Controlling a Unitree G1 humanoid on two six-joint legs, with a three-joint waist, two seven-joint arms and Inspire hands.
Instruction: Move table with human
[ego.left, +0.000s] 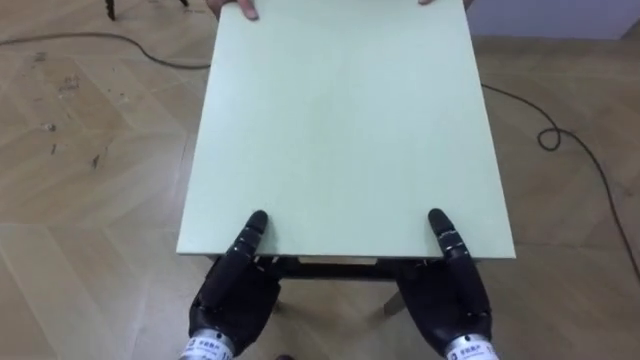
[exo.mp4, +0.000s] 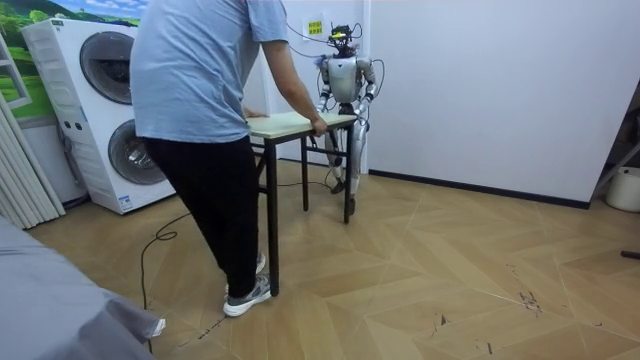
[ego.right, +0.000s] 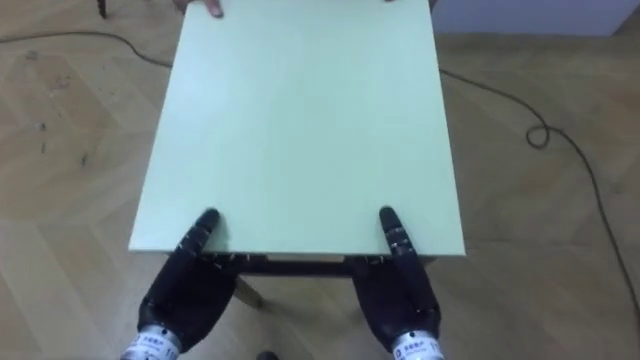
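Your left hand (ego.left: 232, 290) and right hand (ego.left: 445, 295) met the near edge of the pale green rectangular table (ego.left: 340, 120); you couldn't tell their grip; a person (exo.mp4: 200, 120) held the opposite end.

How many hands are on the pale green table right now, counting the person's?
4. The robot's left hand and right hand are at the near edge of the pale green rectangular table; the person's first hand and second hand are at the far edge.

You worked in soft, even room light that left the pale green rectangular table top (ego.left: 340, 120) uniformly bright, laid a faint, soft-edged shadow close under it on the light wooden parquet floor (ego.left: 90, 200), and lit the plain white wall (exo.mp4: 480, 90) evenly.
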